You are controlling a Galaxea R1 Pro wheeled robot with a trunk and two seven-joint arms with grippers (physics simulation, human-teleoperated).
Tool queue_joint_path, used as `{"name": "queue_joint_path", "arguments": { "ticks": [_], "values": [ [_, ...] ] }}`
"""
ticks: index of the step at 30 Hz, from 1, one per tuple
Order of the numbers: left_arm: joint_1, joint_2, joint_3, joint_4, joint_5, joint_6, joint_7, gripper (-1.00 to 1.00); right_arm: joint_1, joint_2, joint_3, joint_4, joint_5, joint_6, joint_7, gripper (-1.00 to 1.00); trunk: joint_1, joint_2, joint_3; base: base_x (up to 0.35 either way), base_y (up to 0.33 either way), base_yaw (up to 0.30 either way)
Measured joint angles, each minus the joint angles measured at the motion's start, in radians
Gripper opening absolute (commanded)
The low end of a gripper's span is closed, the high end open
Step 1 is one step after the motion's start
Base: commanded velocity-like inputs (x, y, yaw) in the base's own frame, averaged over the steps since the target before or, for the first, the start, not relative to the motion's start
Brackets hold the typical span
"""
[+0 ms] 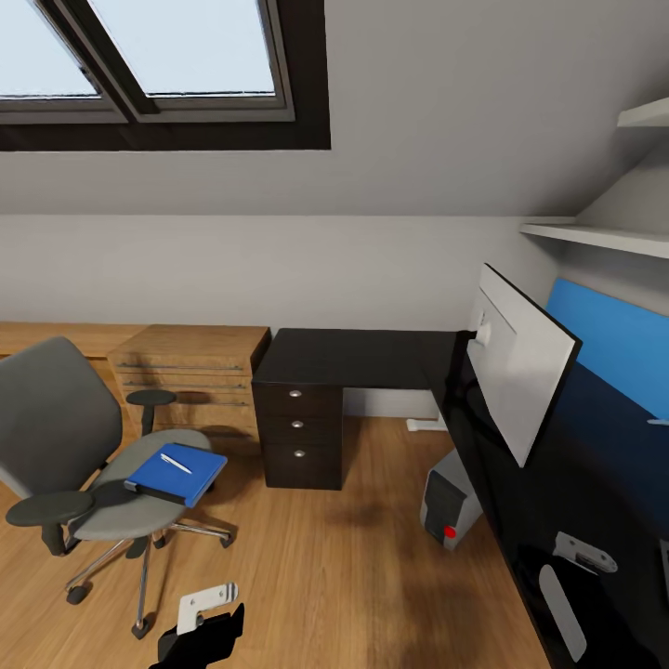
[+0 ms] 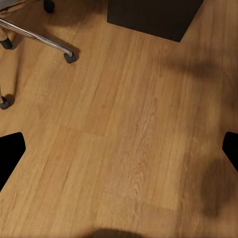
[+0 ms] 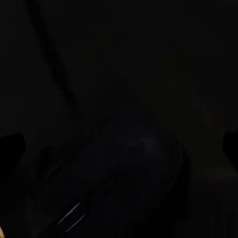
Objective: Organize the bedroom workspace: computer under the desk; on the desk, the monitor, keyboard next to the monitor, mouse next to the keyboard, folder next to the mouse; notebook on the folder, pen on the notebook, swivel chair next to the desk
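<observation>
Swivel chair (image 1: 88, 446) stands on the wood floor (image 1: 325, 567) well apart from the black L-shaped counter (image 1: 372, 358), seat turned toward the robot, so its load is reachable. Blue folder (image 1: 177, 472) lies flat on the seat with the white pen (image 1: 176, 462) resting on top; a dark edge under the folder could be the notebook, can't confirm. Monitor (image 1: 516, 367) stands upright on the counter's right wing, pale back toward the camera, in front of the blue back panel (image 1: 609, 348). Computer (image 1: 451, 506) sits on the floor at the counter's edge, partly tucked under. Keyboard not made out. Left pincer (image 1: 206, 624) hangs low over bare floor near the chair base, fingers (image 2: 10, 153) wide apart, nothing held; likely staged for the folder pickup. Right pincer (image 1: 581, 576) hovers over the dark counter top; its wrist view is nearly black, with a dark rounded shape (image 3: 124, 188) below, possibly the mouse; fingertips sit at the far frame edges, so it looks spread apart and empty. Room: attic bedroom, sloped ceiling, skylight (image 1: 158, 56), wooden drawer unit (image 1: 190, 372), white wall shelves (image 1: 604, 232).
</observation>
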Motion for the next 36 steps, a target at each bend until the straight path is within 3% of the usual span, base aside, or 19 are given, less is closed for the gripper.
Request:
{"name": "queue_joint_path", "arguments": {
  "ticks": [35,36],
  "values": [
    [0.0,0.0,0.0,-0.001,0.002,0.0,0.0,1.0,-0.037,0.0,0.0,0.072,-0.001,0.006,0.004,1.0,0.0,0.0,0.0,0.0,0.0,0.0],
    [0.0,0.0,0.0,-0.001,0.002,0.0,0.0,1.0,-0.037,0.0,0.0,0.072,-0.002,0.006,0.003,-1.0,0.0,0.0,0.0,0.0,0.0,0.0]
  ]
}}
